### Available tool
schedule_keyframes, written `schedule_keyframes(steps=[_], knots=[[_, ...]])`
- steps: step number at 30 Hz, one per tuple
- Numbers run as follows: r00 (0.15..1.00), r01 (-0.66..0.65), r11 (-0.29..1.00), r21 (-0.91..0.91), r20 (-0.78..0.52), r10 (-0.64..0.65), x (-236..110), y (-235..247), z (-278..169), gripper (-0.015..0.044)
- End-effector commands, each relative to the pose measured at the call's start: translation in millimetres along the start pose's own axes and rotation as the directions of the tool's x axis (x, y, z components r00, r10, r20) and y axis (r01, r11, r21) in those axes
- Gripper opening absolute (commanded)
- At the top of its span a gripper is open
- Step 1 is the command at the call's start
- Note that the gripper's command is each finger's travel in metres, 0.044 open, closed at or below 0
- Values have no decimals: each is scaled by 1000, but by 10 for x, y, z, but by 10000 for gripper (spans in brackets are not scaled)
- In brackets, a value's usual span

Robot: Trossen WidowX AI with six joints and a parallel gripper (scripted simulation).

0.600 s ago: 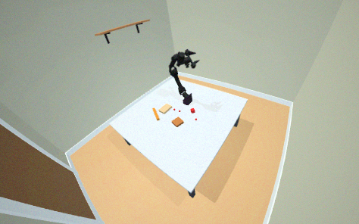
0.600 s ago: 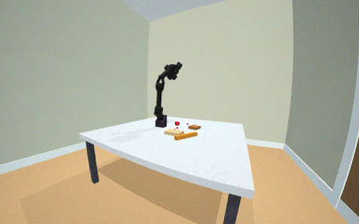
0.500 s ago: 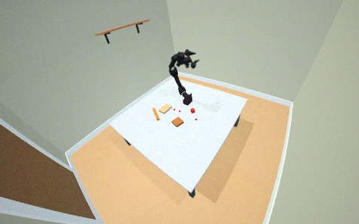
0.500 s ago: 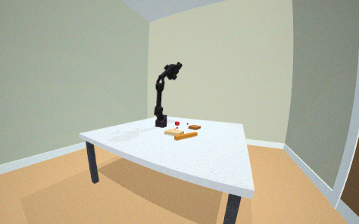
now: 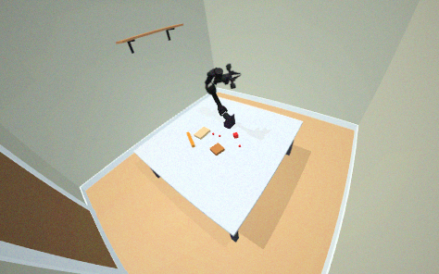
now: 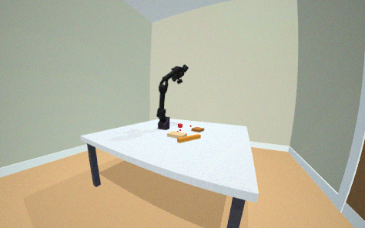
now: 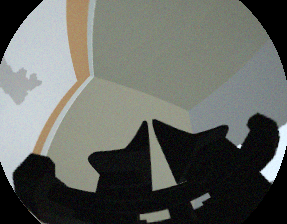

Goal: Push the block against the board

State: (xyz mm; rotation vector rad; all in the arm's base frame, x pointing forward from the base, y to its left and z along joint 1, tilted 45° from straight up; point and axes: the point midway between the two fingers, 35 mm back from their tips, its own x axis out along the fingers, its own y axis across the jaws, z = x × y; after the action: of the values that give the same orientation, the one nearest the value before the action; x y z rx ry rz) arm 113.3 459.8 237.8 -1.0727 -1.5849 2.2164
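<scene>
White matte worktop (image 5: 235,194) on dark legs is carrying a flat pale square block (image 5: 202,132), a narrow orange board (image 5: 191,139) lying just beside it without touching, a darker orange-brown square tile (image 5: 217,149), and a small red cube (image 5: 236,135) with tiny red dots around it. The black jointed arm is standing raised at the far edge, its gripper (image 5: 236,77) high in the air, well apart from everything, fingers pressed nearly together and holding nothing. The wrist view is showing only the dark fingers meeting at a thin slit against walls, floor and part of the worktop, while the top view alone is showing a wooden wall shelf (image 5: 149,33).
</scene>
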Motion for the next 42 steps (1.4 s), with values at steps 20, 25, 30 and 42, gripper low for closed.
schedule_keyframes(steps=[20,25,30,42], knots=[[949,-48,742,669,-201,243,-598,827,-326,0],[926,-7,631,776,-234,298,-742,1012,-366,0],[898,50,508,860,-261,353,-890,1197,-392,0],[822,244,190,951,-307,480,-1260,1635,-395,0]])
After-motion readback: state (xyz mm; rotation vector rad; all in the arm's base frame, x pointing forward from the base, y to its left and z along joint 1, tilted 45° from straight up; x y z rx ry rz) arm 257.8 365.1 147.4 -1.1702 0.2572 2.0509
